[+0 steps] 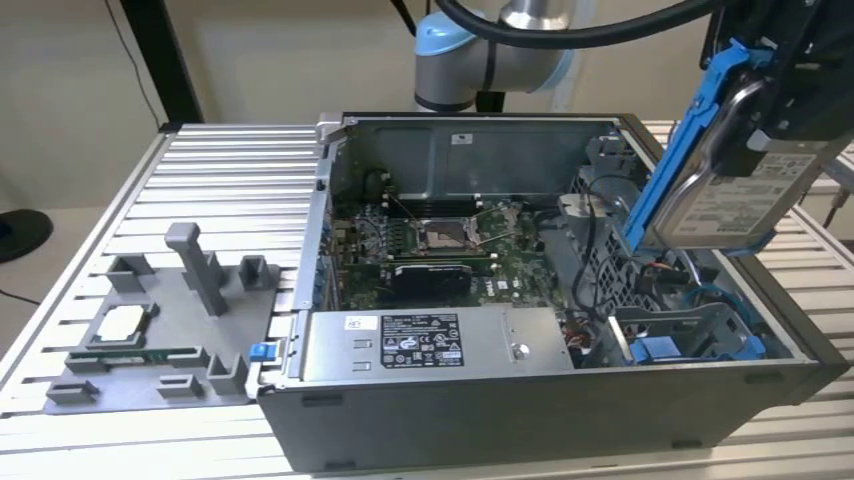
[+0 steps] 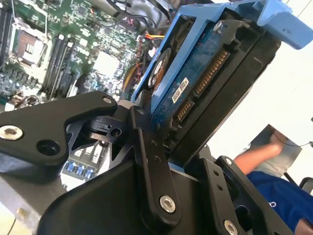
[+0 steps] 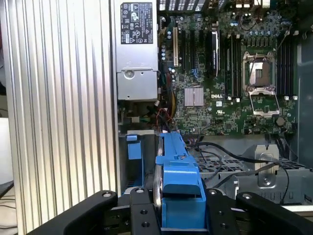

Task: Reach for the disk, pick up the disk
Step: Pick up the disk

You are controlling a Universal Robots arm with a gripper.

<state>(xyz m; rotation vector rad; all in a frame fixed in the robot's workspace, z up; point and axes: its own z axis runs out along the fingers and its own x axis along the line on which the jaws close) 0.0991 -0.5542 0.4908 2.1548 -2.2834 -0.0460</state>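
Between the gripper's [image 3: 178, 215] black fingers [image 2: 151, 161] the disk [image 1: 731, 205] is clamped by its blue bracket [image 1: 687, 130], hanging on edge above the drive-bay end of the open computer case [image 1: 561, 440]. I judge the reach complete and the pick-up in its lifting stage; any further move calls for a firm hold and clearance from the cables [image 3: 230, 152] beneath the tool. The gripper's body is cut off in the exterior view, and how deep the fingers bite is hidden.
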